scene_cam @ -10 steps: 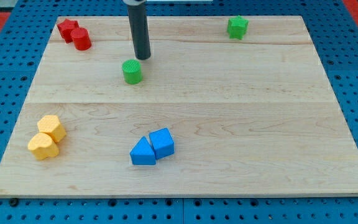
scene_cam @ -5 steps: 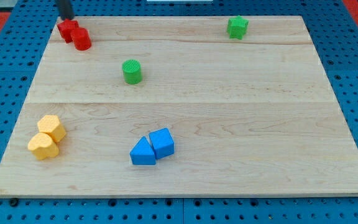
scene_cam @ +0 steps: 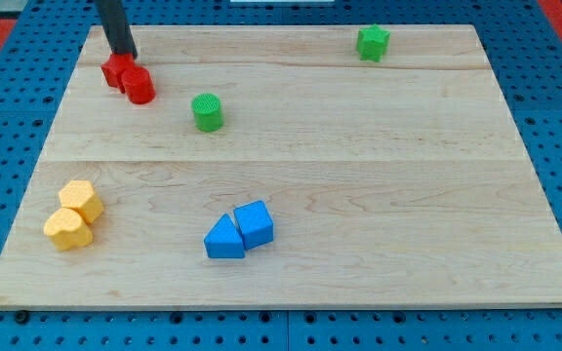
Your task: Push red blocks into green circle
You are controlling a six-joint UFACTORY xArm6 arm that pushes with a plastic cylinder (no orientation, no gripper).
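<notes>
My tip (scene_cam: 127, 55) low at the view's top left

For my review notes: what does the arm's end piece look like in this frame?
Only a straight, dark grey-to-black cylindrical rod shows, entering from the view's top edge. My tip is its plain lower end. No cables, markings or gripper are visible; the rest of the arm is out of frame.

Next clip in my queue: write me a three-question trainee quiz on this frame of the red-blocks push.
1. True or false: my tip stands at the upper-left side of the red blocks.
2. Which block lies nearest the red blocks? A. green cylinder B. blue blocks C. yellow blocks
3. Fill in: the other green block sits near the view's top ____ corner.

Key: 1 true; 2 A; 3 right.
</notes>
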